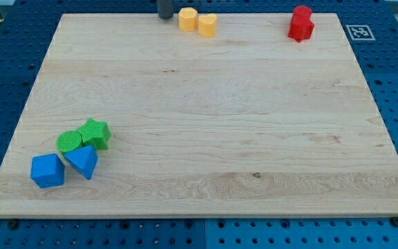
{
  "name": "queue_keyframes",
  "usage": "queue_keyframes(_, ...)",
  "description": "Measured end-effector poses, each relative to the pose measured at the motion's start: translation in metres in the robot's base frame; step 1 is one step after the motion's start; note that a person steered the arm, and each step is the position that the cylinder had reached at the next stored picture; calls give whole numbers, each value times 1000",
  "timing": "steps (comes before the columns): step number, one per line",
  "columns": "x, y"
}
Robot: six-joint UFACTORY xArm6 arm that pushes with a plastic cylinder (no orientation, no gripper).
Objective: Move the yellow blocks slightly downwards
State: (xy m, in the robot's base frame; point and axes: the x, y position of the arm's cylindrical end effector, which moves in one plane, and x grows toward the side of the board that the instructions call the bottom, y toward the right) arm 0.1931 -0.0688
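Note:
Two yellow blocks sit side by side at the view's top edge of the wooden board: a yellow hexagonal block point(187, 19) and a yellow rounded block point(207, 24) touching its right side. My tip point(165, 17) is the dark rod end at the view's top, just left of the yellow hexagonal block, with a small gap between them.
Red blocks point(300, 23) stand close together at the view's top right. At the lower left are a green star block point(95, 133), a green round block point(68, 142), a blue cube point(47, 171) and a blue triangular block point(82, 160). The board point(206, 124) lies on a blue pegboard.

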Motion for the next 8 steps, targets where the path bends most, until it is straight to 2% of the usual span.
queue_keyframes(2,1,86)
queue_keyframes(4,9,78)
queue_keyframes(8,1,56)
